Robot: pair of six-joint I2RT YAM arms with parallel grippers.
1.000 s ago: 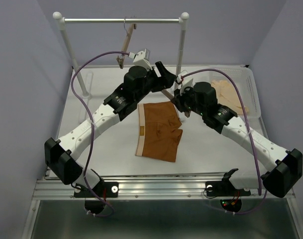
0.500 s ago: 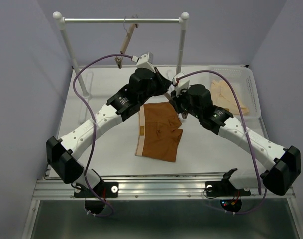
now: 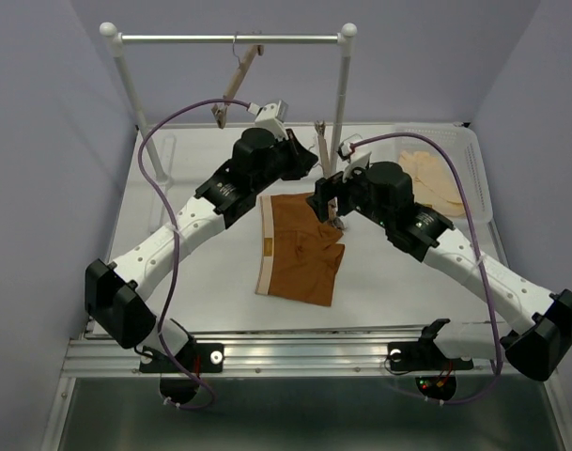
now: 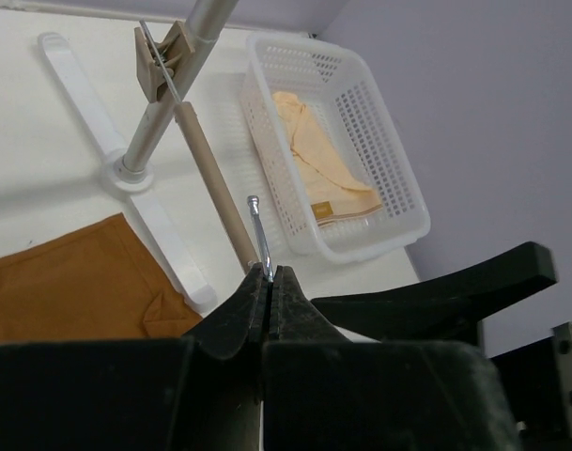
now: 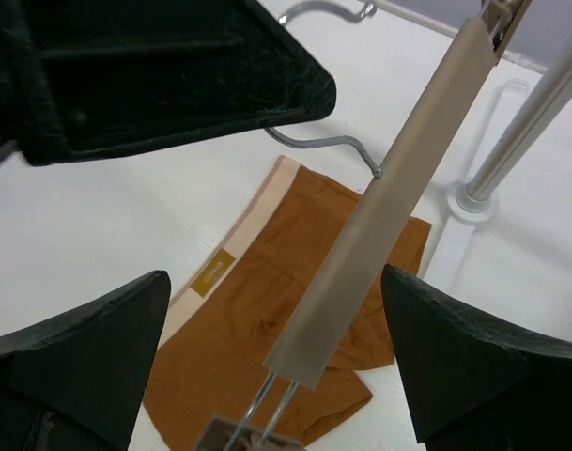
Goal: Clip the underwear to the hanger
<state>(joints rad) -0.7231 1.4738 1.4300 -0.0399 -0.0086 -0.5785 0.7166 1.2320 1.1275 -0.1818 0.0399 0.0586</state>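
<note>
Your left tool (image 4: 270, 282) is pinched tight on the hanger (image 5: 389, 197) at its wire hook (image 4: 257, 235), holding it tilted in the air. Your right tool (image 5: 274, 282) is spread wide, one finger either side of the wooden bar. The underwear (image 3: 300, 249) lies flat on the bench (image 3: 408, 282) below.

White basket (image 4: 379, 141) (far right) holds peach cloth (image 4: 314, 160); spare hanger (image 3: 237, 85) hangs from rail (image 3: 192, 39).

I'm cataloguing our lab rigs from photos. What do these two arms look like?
The left arm and right arm have white links between bulky black joint housings. A thin purple cable loops along each. The fingers are matte black, tapering wedges. No markings are readable.
</note>
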